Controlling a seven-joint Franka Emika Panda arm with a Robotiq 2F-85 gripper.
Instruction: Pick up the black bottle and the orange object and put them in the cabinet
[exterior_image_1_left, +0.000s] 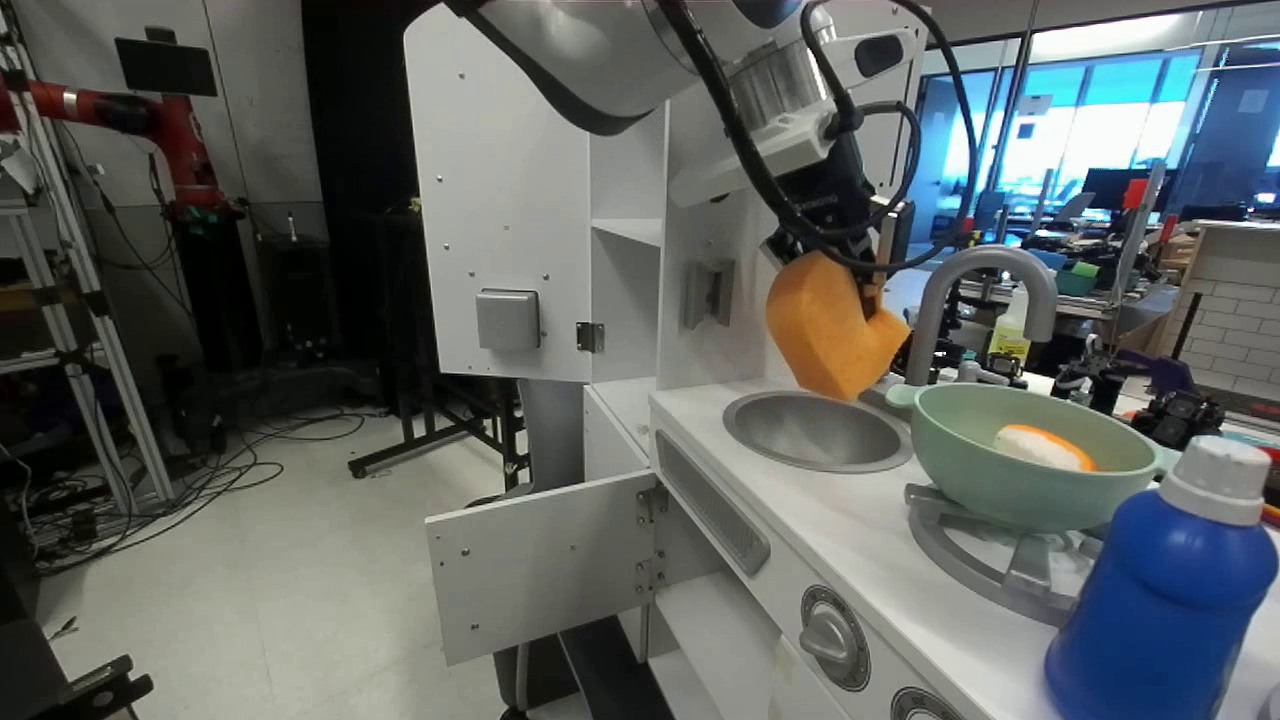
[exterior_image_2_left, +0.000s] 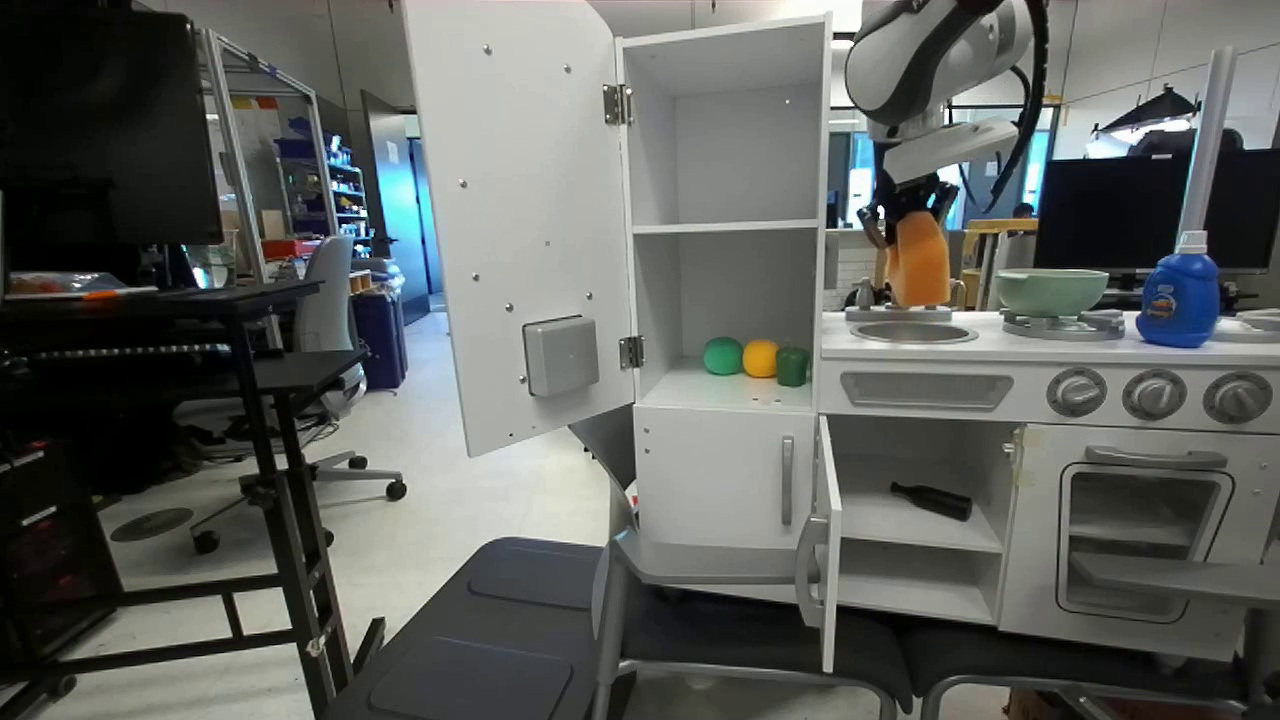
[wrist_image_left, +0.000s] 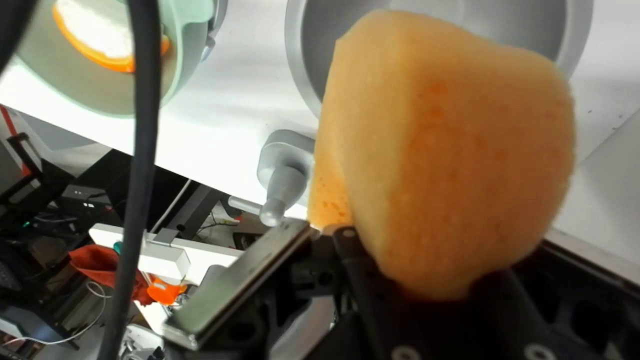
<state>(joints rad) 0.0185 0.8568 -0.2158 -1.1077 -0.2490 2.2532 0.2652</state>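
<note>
Probable step in hand: transfer of the orange sponge-like object (exterior_image_1_left: 835, 330). The gripper (exterior_image_2_left: 910, 218) pinches it between its fingers, clear of the countertop (exterior_image_1_left: 860, 520), near the edge beside the tall cupboard (exterior_image_2_left: 745, 155). The next move should carry it beyond the front edge, then down past the open door (exterior_image_1_left: 545, 565) into the base cabinet (exterior_image_2_left: 900, 450). In an exterior view the black bottle (exterior_image_2_left: 932, 501) lies on that cabinet's shelf (exterior_image_2_left: 890, 530); the wrist view lacks it, but shows a white, orange-edged item (wrist_image_left: 95, 30) inside the green bowl (wrist_image_left: 187, 60).
</note>
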